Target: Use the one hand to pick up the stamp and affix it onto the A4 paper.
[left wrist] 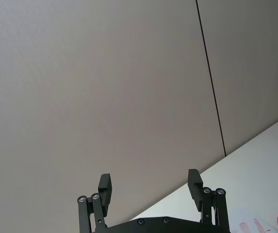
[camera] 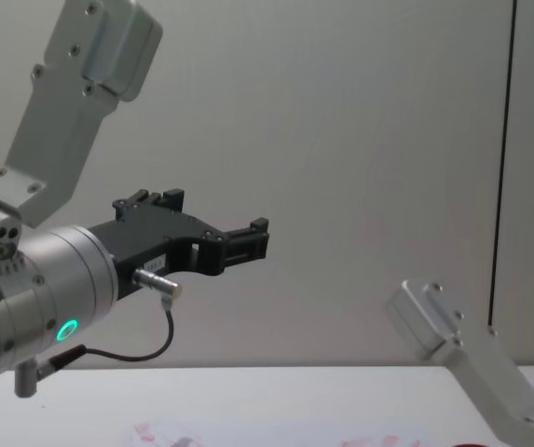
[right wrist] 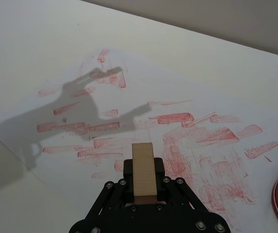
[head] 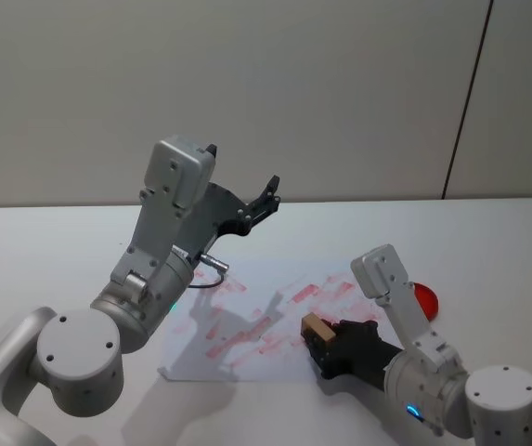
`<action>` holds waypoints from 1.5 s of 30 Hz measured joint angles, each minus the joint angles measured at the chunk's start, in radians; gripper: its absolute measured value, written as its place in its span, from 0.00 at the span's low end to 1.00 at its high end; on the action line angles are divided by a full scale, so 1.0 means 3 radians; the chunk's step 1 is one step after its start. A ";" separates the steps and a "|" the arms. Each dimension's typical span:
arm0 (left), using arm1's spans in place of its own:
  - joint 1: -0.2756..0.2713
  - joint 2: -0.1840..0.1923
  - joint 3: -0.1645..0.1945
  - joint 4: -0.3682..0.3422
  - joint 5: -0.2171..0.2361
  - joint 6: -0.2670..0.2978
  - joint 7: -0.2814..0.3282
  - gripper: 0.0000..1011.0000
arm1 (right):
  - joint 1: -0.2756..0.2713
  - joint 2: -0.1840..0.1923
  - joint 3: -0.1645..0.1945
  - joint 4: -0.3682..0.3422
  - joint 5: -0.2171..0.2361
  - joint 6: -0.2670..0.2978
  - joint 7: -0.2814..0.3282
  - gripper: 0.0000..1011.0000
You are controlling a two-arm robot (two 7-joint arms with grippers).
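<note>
Right end effector (right wrist: 143, 179) is gripping the stamp (right wrist: 143, 158) over the A4 paper (right wrist: 153, 87) — left end effector (left wrist: 151, 187), spread wide, is facing the wall (left wrist: 105, 97).

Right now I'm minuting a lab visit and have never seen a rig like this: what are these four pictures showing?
It is a two-armed robot at a white table. The head view looks down from above, the chest view across from lower down; each wrist view looks along that arm's gripper. On the table lie a paper covered in red prints and a red ink pad beside it. The right gripper, low over the paper, is shut on a small wooden stamp. The left gripper is raised, open and empty.
</note>
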 joint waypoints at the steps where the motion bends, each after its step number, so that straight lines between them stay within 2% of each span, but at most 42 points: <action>1: 0.0000 0.0000 0.0000 0.0000 0.0000 0.0000 0.0000 0.99 | 0.0003 -0.0002 0.0002 0.0000 0.0023 -0.0013 0.0005 0.21; 10: 0.0000 0.0000 0.0000 0.0000 0.0000 0.0000 0.0000 0.99 | 0.0026 -0.0010 0.0029 -0.0151 0.0205 -0.0067 0.0040 0.22; 17: 0.0000 0.0000 0.0000 0.0000 0.0000 0.0000 0.0000 0.99 | 0.0058 -0.0002 0.0103 -0.0450 0.0454 -0.0109 0.0031 0.22; 23: 0.0000 0.0000 0.0000 0.0000 0.0000 0.0000 0.0000 0.99 | 0.0053 0.0049 0.0179 -0.0660 0.0601 -0.0103 -0.0049 0.22; 35: 0.0000 0.0000 0.0000 0.0000 0.0000 0.0000 0.0000 0.99 | -0.0049 0.0245 0.0311 -0.0777 0.0609 -0.0073 -0.0220 0.22; 45: 0.0000 0.0000 0.0000 0.0000 0.0000 0.0000 0.0000 0.99 | -0.0126 0.0409 0.0419 -0.0644 0.0494 -0.0113 -0.0394 0.22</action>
